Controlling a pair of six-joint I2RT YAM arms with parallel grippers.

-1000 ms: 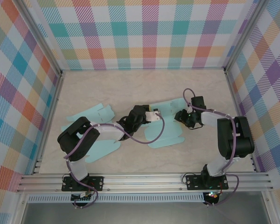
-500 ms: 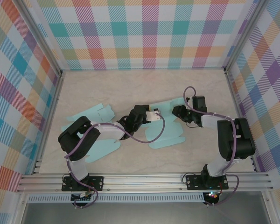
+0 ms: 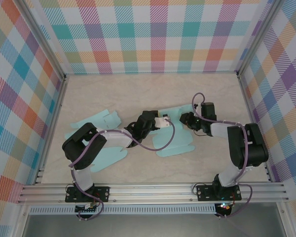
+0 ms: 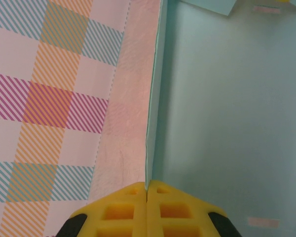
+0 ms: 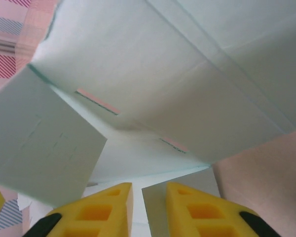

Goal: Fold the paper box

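Moved since a second ago: right fingers point(image 3: 185, 118), now further left and toward the back wall, closer in on the paper box point(image 3: 175, 143). Left arm and box show no marked change.

Item 1 — paper box. Pale blue card, mostly flat and unfolded, lying on the counter point(image 3: 138, 89) at mid-depth, right of centre, between the two sets of fingers. In the right wrist view its panels point(image 5: 187, 89) are raised and creased, with two narrow slots cut in them and a square flap point(image 5: 44, 143) hanging at the left.

Item 2 — left fingers point(image 3: 164, 120). At the box's left edge in the top view. In the left wrist view the yellow pads point(image 4: 123, 212) are pressed together with no gap, pinching the lower end of one box panel that stands on edge point(image 4: 153, 98). A broad flat panel point(image 4: 227, 113) lies to its right.

Item 3 — right fingers. At the box's rear right edge in the top view. In the right wrist view the yellow pads point(image 5: 103, 207) stand a little apart, with the edge of a grey-looking flap point(image 5: 177, 180) in and above the gap. Whether either pad touches it cannot be told.

Item 4 — second pale blue card sheet point(image 3: 96, 120). Flat on the counter at the left, partly under the left arm, apart from the box.

Item 5 — surroundings. Pale marbled counter, plaid walls point(image 3: 158, 34) on three sides. A strip of plaid point(image 4: 49, 98) also runs down the left of the left wrist view.
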